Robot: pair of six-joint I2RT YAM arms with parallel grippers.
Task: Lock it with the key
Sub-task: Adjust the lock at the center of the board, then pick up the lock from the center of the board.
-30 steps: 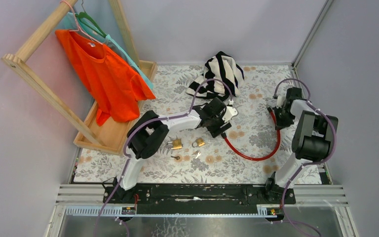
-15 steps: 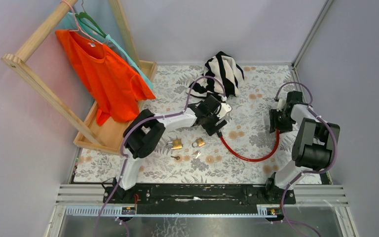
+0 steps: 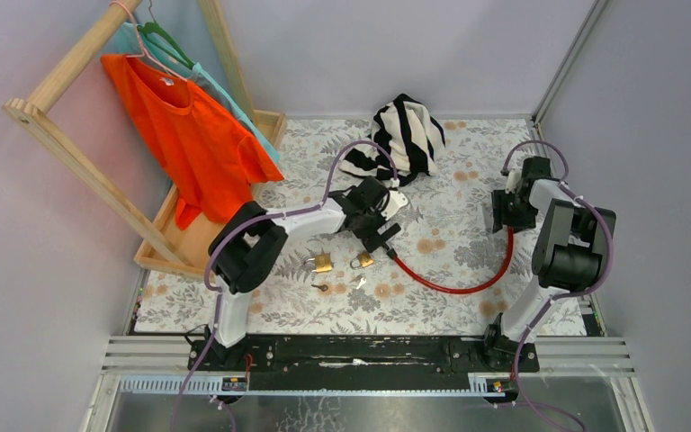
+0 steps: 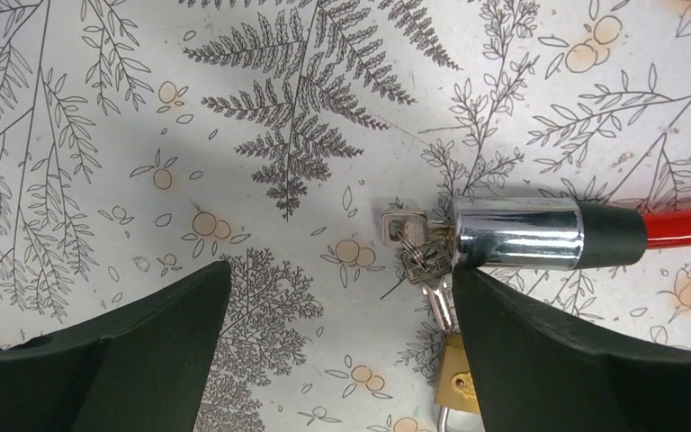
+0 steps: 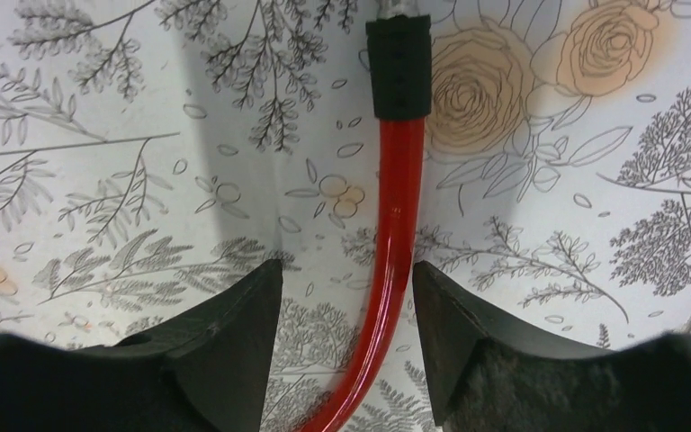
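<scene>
Change over the last second: left pincer [image 4: 340, 279] has shifted toward the counter's left edge, and the red plastic-sheathed cable [image 3: 454, 288] has swung with it; right pincer [image 5: 346, 270] is barely displaced. Left pincer: released, fingers spread wide. The chrome cylindrical lock head [image 4: 517, 234] lies flat just off one fingertip, ungripped, with small silver keys on a ring [image 4: 409, 243] at its end, one seemingly inserted. Right pincer: released, straddling the cable near the right edge, behind the black-sleeved pin end [image 5: 398, 67]. Step judged: joining pin to head, then turning the key. Recommended: clench on the black sleeve, not the glossy red stretch; steady the chrome barrel without trapping the keys; line the pin up squarely before pushing. Adjacent: rectangular brass padlock [image 4: 457, 385] just beside the dangling key; second brass padlock [image 3: 322, 263] and loose keys [image 3: 324, 289] toward the near edge. Surface: floral-print cloth [image 3: 468, 171]. Far edge: crumpled black-and-white striped garment [image 3: 405, 130]. Far-left corner: wooden clothes rail [image 3: 54, 85], orange shirt [image 3: 189, 144]. Room: plain grey walls [image 3: 369, 54].
</scene>
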